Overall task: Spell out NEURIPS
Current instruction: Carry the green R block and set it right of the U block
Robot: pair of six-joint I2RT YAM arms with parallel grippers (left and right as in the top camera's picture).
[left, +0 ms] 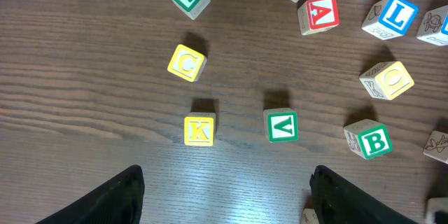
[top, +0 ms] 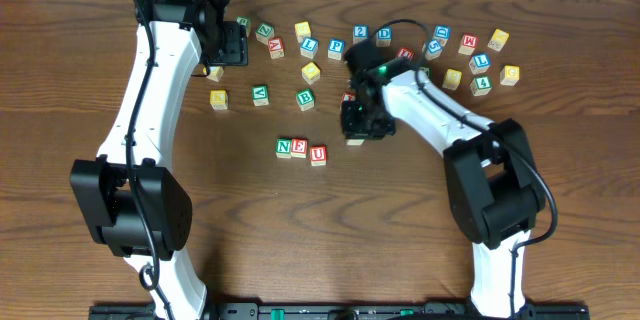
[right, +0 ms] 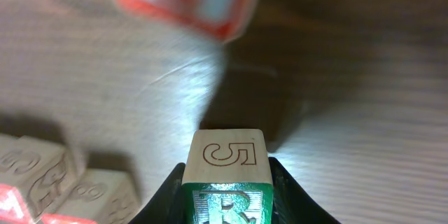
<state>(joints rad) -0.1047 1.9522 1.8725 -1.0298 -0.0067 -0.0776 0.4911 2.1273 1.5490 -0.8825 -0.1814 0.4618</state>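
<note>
Right fingers (right: 292, 199) pinch R cube (right: 225, 157) by flat sides; light, hard, slick wood, I judge. Left fingers (left: 105, 199) spread.

Robotics lab bench setup. Dark wood-grain tabletop (top: 60, 110). Two white-and-black robot arms, left arm (top: 150, 90) and right arm (top: 440, 120), with exposed black cables, stand on a black rail (top: 300, 311) along the tabletop's near edge. Toy letter cubes (top: 218, 99) lie scattered toward the tabletop's far edge.
</note>
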